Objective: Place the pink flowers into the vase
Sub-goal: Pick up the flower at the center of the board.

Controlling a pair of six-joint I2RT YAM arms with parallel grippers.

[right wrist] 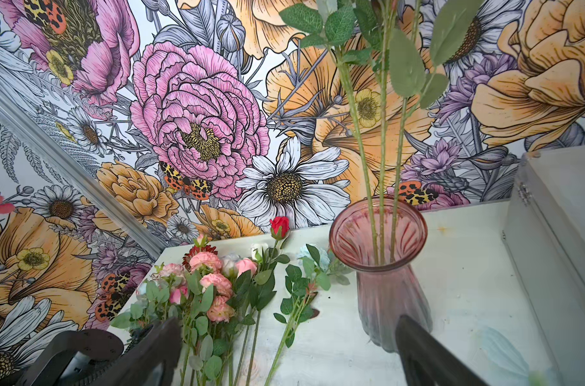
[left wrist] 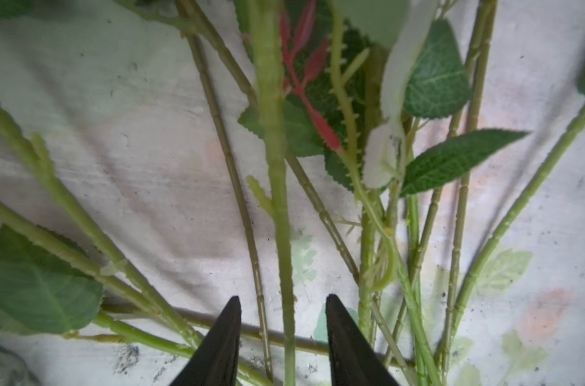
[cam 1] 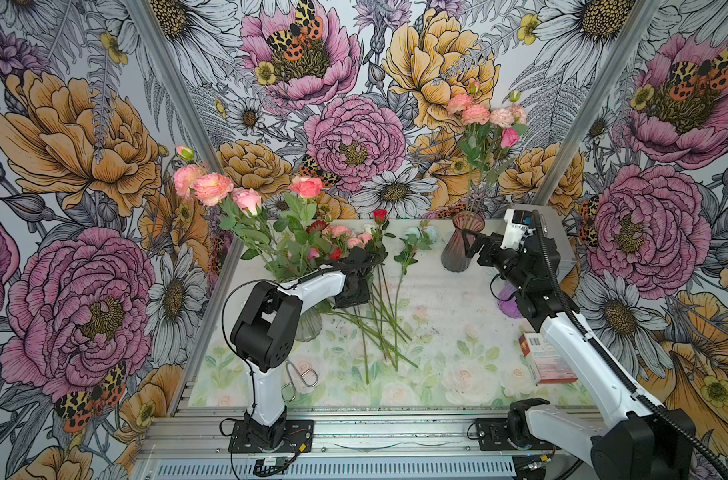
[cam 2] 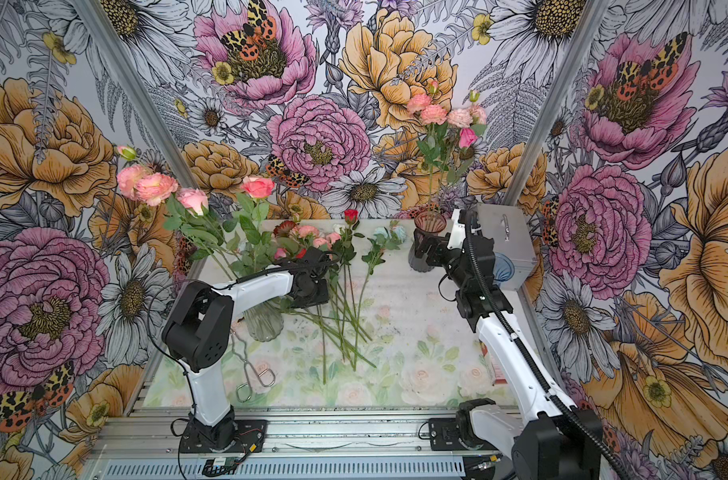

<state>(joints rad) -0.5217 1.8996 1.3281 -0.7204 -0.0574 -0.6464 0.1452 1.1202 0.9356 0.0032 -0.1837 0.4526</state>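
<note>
at the left a clear ribbed glass vase stands on the floral-printed tabletop. tall pink flowers rise from it: ruffled salmon heads, pink roses and a closed bud on long green stems with serrated leaves, leaning toward the left wall.

in the middle a loose pile of flowers lies flat, with its stems fanned toward the front edge. among its heads we see more small pink ruffled blooms, a red rose and a pale blue bloom. the left gripper hangs over these stems with its claw apart. one thick green stem runs between the two black fingers with a gap on each side.

to the right a pink ribbed glass vase holds several upright stems, topped in both top views by pale pink ruffled heads and one deeper pink rose. the right gripper sits up near this vase's rim with its claw spread wide; we cannot tell whether a finger touches the glass. at the far right stands a grey metal box.

most of the clear vase is hidden behind the left arm, and we cannot tell which bloom the stem between the left fingers belongs to. the right wrist view cuts off the heads above the pink vase. a purple glass shape beside the right arm is largely covered.
</note>
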